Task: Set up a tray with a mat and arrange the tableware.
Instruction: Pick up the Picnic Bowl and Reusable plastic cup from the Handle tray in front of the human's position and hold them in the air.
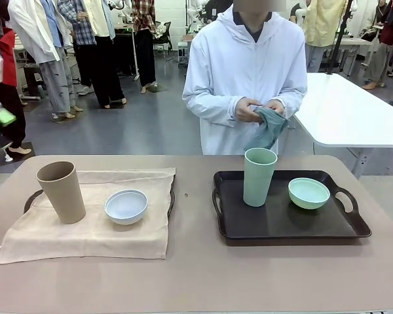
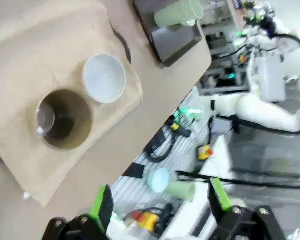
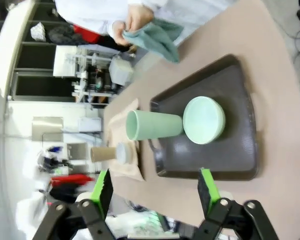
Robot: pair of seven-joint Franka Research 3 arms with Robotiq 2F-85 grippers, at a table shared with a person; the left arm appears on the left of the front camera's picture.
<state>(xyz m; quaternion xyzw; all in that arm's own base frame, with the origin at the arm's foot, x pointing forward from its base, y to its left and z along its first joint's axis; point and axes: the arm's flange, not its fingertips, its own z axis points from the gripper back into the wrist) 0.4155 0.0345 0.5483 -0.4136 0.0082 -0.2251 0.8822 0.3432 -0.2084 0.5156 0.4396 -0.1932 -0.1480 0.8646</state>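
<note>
A tan cup (image 1: 61, 191) and a white bowl (image 1: 126, 206) stand on a beige mat (image 1: 85, 235) that covers a dark tray (image 1: 31, 199) on the table's left. On the right, a bare dark tray (image 1: 295, 226) carries a pale green cup (image 1: 259, 176) and a pale green bowl (image 1: 308, 193). The person at the far side holds a teal cloth (image 1: 268, 127) in both hands. My left gripper (image 2: 160, 202) hangs open high up to the left of the tan cup (image 2: 65, 119) and white bowl (image 2: 104, 78). My right gripper (image 3: 155, 192) is open to the right of the green cup (image 3: 152, 125) and green bowl (image 3: 204, 120).
The tan table (image 1: 196, 281) has free room along its front edge and between the two trays. A white table (image 1: 354, 111) stands behind at the right. Other people stand far back on the left.
</note>
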